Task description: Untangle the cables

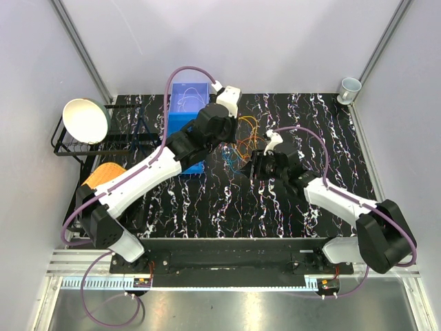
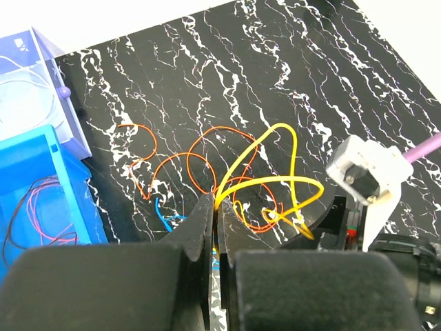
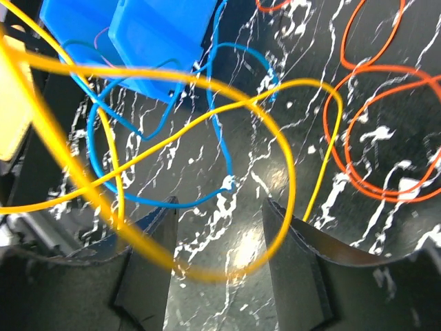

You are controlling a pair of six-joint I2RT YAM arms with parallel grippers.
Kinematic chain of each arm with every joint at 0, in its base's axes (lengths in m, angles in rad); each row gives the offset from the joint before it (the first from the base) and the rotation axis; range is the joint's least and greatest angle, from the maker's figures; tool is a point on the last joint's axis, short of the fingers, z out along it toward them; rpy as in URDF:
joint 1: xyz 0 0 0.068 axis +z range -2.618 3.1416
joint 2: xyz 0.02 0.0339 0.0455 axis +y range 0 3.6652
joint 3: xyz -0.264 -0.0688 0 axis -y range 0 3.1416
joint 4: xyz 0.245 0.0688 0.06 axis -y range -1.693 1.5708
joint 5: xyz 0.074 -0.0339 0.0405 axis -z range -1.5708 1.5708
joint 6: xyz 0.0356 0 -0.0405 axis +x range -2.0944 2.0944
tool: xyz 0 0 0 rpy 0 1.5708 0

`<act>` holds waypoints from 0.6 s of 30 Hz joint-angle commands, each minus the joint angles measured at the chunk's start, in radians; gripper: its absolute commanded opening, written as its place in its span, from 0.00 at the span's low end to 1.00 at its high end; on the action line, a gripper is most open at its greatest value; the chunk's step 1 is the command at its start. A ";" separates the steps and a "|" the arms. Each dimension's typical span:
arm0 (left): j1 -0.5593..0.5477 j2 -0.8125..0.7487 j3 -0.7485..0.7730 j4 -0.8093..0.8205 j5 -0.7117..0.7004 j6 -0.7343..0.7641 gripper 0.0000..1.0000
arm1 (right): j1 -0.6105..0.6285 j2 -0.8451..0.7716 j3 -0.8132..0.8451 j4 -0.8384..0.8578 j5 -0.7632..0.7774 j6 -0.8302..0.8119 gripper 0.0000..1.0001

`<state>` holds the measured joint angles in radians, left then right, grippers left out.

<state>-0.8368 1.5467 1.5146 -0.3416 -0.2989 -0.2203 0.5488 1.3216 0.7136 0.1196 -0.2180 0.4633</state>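
Observation:
The cables [image 1: 242, 141] form a loose tangle of orange, yellow and blue loops on the black marbled mat [image 1: 207, 200]. My left gripper [image 2: 217, 201] is shut on the yellow cable [image 2: 275, 181], which rises out from between its fingertips. Orange cable loops [image 2: 193, 148] and a blue cable [image 2: 165, 219] lie just beyond. My right gripper [image 3: 219, 207] stands open low over the mat. A loop of the yellow cable [image 3: 289, 158] hangs across the gap between its fingers, and the blue cable [image 3: 158, 200] lies at the fingertips. Orange loops [image 3: 344, 131] lie to its right.
A blue bin [image 1: 187, 131] with thin reddish wires [image 2: 34, 207] sits left of the tangle, a clear box [image 1: 187, 96] behind it. A white bowl [image 1: 86, 118] rests on a black rack at far left. A mug [image 1: 349, 87] stands at the back right corner.

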 commanded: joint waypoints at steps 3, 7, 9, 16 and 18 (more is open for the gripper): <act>0.004 0.009 0.093 -0.037 0.030 -0.031 0.00 | 0.028 -0.001 0.007 0.133 0.039 -0.117 0.57; 0.004 0.013 0.113 -0.057 0.041 -0.045 0.00 | 0.042 0.001 0.000 0.179 0.034 -0.141 0.52; 0.004 0.015 0.119 -0.063 0.041 -0.050 0.00 | 0.046 -0.004 -0.012 0.212 0.035 -0.143 0.51; 0.004 0.018 0.154 -0.099 0.047 -0.065 0.00 | 0.060 -0.038 -0.043 0.261 0.066 -0.152 0.09; 0.004 0.019 0.160 -0.108 0.046 -0.070 0.00 | 0.060 -0.053 -0.049 0.252 0.083 -0.146 0.00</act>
<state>-0.8368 1.5665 1.6165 -0.4488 -0.2707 -0.2707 0.5980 1.3190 0.6754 0.3050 -0.1875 0.3305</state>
